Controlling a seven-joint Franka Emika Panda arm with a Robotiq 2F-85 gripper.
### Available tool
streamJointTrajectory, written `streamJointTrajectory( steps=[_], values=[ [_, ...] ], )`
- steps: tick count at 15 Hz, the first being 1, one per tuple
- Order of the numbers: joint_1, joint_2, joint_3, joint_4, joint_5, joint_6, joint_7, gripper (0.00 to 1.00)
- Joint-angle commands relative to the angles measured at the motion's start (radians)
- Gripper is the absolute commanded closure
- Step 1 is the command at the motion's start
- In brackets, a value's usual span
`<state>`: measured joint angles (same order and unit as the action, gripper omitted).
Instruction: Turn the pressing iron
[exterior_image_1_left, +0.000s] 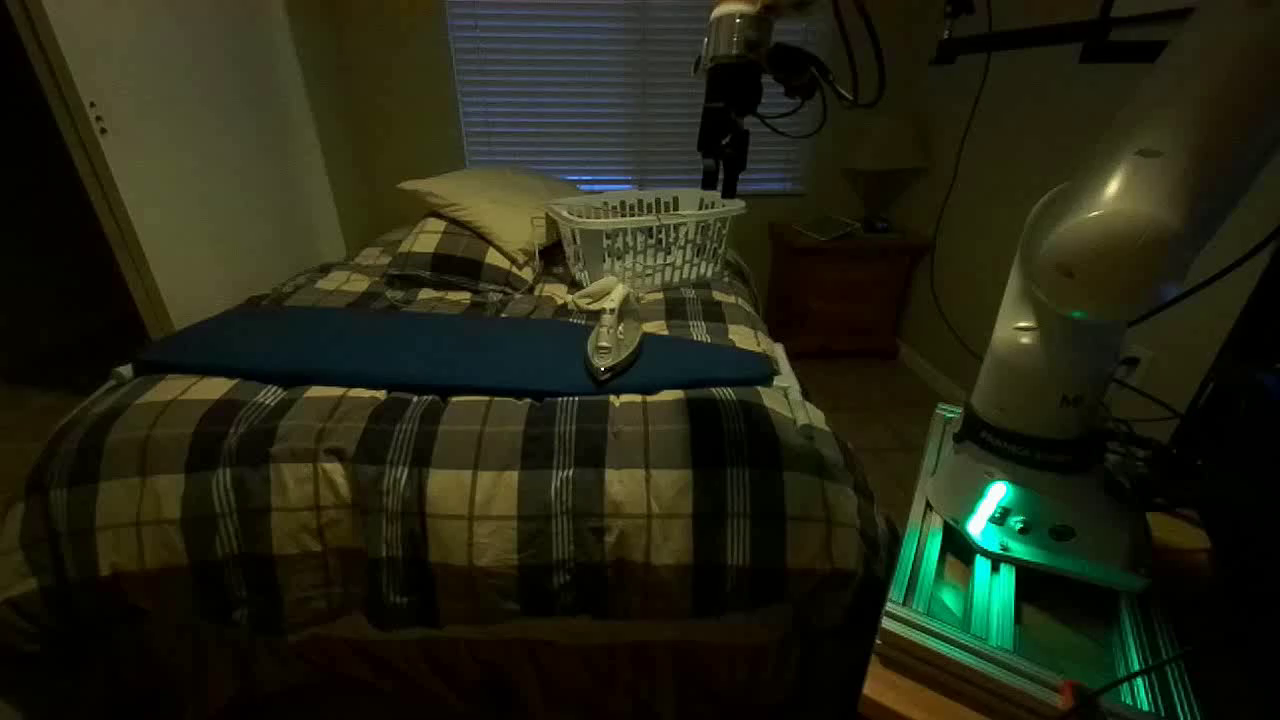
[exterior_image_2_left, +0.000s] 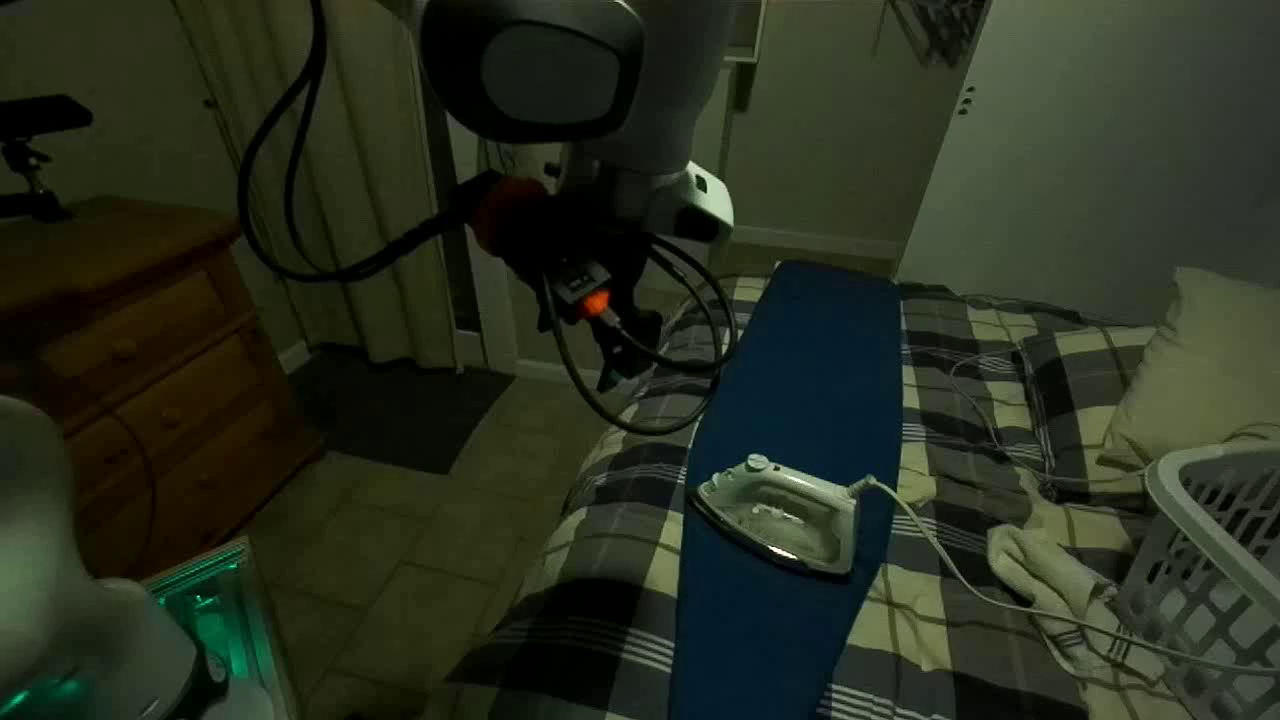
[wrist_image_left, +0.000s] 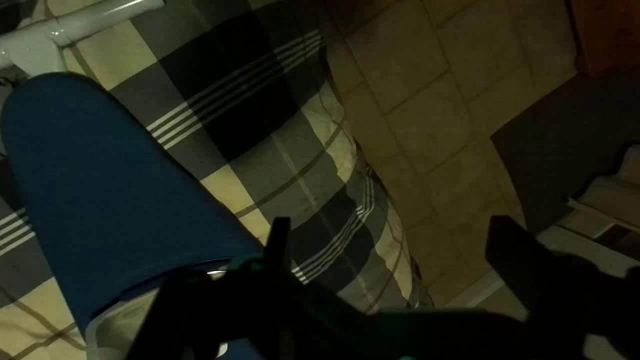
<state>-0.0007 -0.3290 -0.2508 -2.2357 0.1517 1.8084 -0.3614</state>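
High up the gripper (wrist_image_left: 390, 225) is held, its dark fingers (wrist_image_left: 278, 245) spread wide in the lower half of the wrist view, nothing grasped between them; no contact is being made anywhere, so the step in hand is judged to be the approach, though whether any turning has been done cannot be told from here. Down and to the right of it, in the lower middle of an exterior view, the pressing iron (exterior_image_2_left: 790, 530) is found, set on its sole on the blue ironing board (exterior_image_2_left: 800, 350), nose aimed left near the board's edge; at lower left in the wrist view it is partly hidden behind a finger. What is called for next, by this reading: the tool to be carried over the iron and lowered, the handle to be straddled and clasped, then the wrist to be rotated without the cord (exterior_image_2_left: 935, 545), strung toward the lower right, being pulled taut. Farther out, the plaid bed (exterior_image_1_left: 480, 470) is spread across the lower half of an exterior view, with the lattice laundry basket (exterior_image_1_left: 650, 222) placed at the upper middle and the pale pillow (exterior_image_1_left: 490, 200) propped just left of it
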Motion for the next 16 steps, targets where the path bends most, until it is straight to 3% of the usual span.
streamJointTrajectory(
  steps=[1, 3, 9, 16],
  values=[
    [-0.028, 0.003, 0.024, 0.002, 0.008, -0.004, -0.007, 0.0],
    [-0.035, 0.038, 0.018, 0.027, 0.018, 0.001, 0.023, 0.0],
    [-0.12, 0.335, 0.014, 0.209, 0.003, 0.137, 0.248, 0.0],
    [-0.11, 0.632, 0.069, 0.452, -0.084, 0.238, 0.47, 0.0]
  ],
)
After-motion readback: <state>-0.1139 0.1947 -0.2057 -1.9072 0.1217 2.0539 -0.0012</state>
